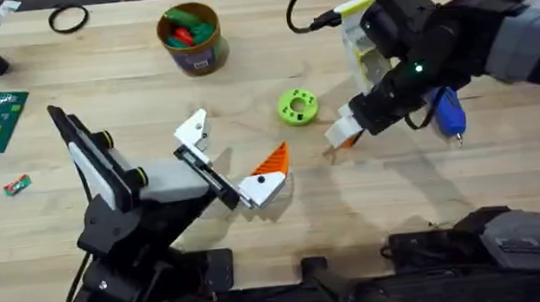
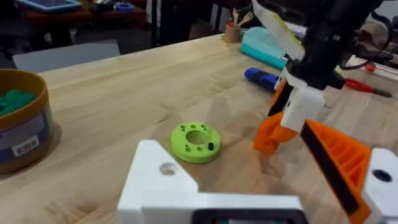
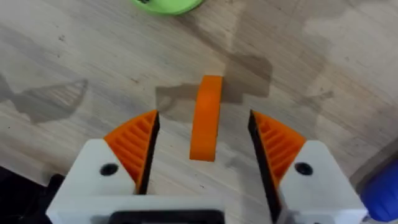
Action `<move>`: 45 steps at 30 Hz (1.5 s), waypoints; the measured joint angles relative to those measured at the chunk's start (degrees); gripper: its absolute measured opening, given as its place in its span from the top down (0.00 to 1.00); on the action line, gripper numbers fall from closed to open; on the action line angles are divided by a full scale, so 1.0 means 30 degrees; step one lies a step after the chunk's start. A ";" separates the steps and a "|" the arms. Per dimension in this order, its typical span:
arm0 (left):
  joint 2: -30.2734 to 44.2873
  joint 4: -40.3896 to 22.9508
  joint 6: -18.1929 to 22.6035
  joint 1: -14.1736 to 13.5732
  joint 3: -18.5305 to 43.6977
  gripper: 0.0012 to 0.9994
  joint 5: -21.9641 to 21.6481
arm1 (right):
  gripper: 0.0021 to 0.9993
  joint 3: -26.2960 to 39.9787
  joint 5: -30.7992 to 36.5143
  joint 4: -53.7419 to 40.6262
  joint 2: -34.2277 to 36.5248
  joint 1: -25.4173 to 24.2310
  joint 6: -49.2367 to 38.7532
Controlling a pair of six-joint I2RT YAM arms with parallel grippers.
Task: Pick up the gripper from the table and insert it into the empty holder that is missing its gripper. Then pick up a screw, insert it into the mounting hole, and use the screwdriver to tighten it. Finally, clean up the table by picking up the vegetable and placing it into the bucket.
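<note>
Your right gripper hovers fingers apart over the small orange ribbed finger piece lying flat on the wooden counter, its long axis running between the two orange pads, while your left gripper, also spread, sits farther off.

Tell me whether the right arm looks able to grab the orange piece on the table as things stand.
Probably yes: the right gripper is open, its orange pads either side of the orange piece, with nothing between them.
</note>
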 joint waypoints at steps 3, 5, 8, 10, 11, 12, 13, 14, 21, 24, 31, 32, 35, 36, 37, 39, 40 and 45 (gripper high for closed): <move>0.0000 0.0000 0.0000 0.0000 0.0000 0.01 0.0006 | 0.24 0.0000 -0.0007 -0.0004 0.0000 0.0000 -0.0004; 0.0000 0.0000 0.0000 0.0000 0.0000 0.01 0.0000 | 0.36 0.0000 -0.0008 -0.0003 0.0000 0.0000 0.0071; 0.0000 0.0000 0.0000 0.0000 0.0000 0.01 -0.0001 | 0.47 0.0000 -0.0016 -0.0063 0.0000 0.0000 0.0129; 0.0000 0.0000 0.0000 0.0000 0.0000 0.01 -0.0001 | 0.49 0.0000 -0.0015 -0.0101 0.0000 0.0000 0.0132; 0.0000 0.0000 0.0000 0.0000 0.0000 0.01 -0.0001 | 0.50 0.0000 -0.0015 -0.0105 0.0000 0.0000 0.0136; 0.0000 0.0000 0.0000 0.0000 0.0000 0.01 -0.0001 | 0.50 0.0000 -0.0015 -0.0105 0.0000 0.0000 0.0132; 0.0000 0.0000 0.0000 0.0000 0.0000 0.01 -0.0001 | 0.50 0.0000 -0.0015 -0.0105 0.0000 0.0000 0.0136; 0.0000 0.0000 0.0000 0.0000 0.0000 0.01 0.0005 | 0.51 0.0000 -0.0015 -0.0105 0.0000 0.0000 0.0138; 0.0000 0.0000 0.0000 0.0000 0.0000 0.01 -0.0001 | 0.57 0.0000 -0.0015 -0.0209 0.0041 0.0000 0.0135; 0.0000 0.0000 0.0000 0.0000 0.0000 0.01 0.0002 | 0.64 0.0000 -0.0022 -0.0219 0.0322 0.0000 0.0138; 0.0000 0.0000 0.0000 0.0000 0.0000 0.01 -0.0001 | 0.98 0.0010 0.0054 -0.0138 0.0539 -0.0068 0.0102; 0.0000 0.0000 0.0000 0.0000 0.0000 0.01 -0.0016 | 0.99 0.0040 0.0058 -0.0175 0.0539 -0.0083 0.0131; 0.0000 -0.0005 0.0000 0.0000 0.0000 0.01 -0.0128 | 0.99 0.0199 0.0002 -0.0642 0.0539 -0.0087 0.0138; 0.0000 -0.0002 0.0000 0.0000 0.0000 0.01 -0.0144 | 0.99 0.0375 -0.0005 -0.0902 0.0539 -0.0087 0.0138; 0.0000 0.0000 0.0000 0.0000 0.0000 0.01 -0.0151 | 0.99 0.0639 -0.0007 -0.1100 0.0534 -0.0087 0.0138; 0.0000 -0.0007 0.0000 0.0000 0.0000 0.01 -0.0159 | 0.99 0.1435 -0.0025 -0.1405 0.0471 -0.0087 0.0143; 0.0000 -0.0007 0.0000 0.0000 0.0000 0.01 -0.0181 | 0.99 0.1906 -0.0061 -0.1509 0.0362 -0.0087 0.0140; 0.0000 -0.0007 0.0000 0.0000 0.0000 0.01 -0.0304 | 0.99 0.3849 -0.0424 -0.1911 -0.0784 -0.0087 0.0141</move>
